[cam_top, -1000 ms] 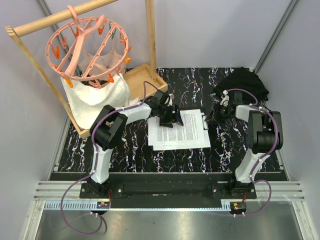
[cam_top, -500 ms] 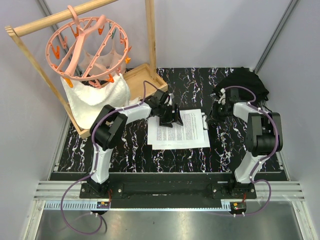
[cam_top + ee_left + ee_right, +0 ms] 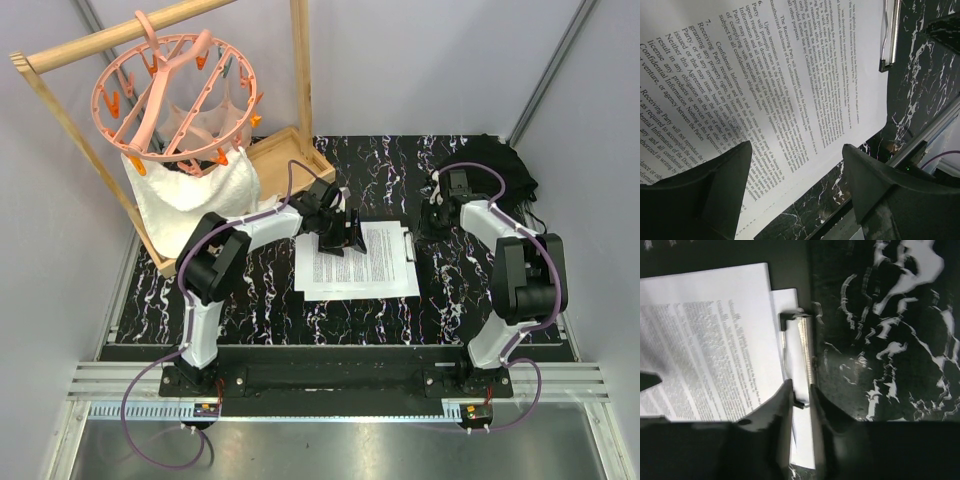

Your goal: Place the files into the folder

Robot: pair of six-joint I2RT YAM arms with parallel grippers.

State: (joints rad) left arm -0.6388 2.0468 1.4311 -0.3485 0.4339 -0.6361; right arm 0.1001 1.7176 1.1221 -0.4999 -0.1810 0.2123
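Behind the right claw (image 3: 432,218) lies a black bundle (image 3: 500,165), perhaps fabric

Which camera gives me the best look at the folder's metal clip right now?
Right wrist: the clip sits large at mid-frame, right by the right hand. Left wrist crops the clip at the top edge; top external shows the clip tiny.

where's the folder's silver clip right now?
Top view: the clip sits mid-table at the right short edge of the files, just left of the right pincer.
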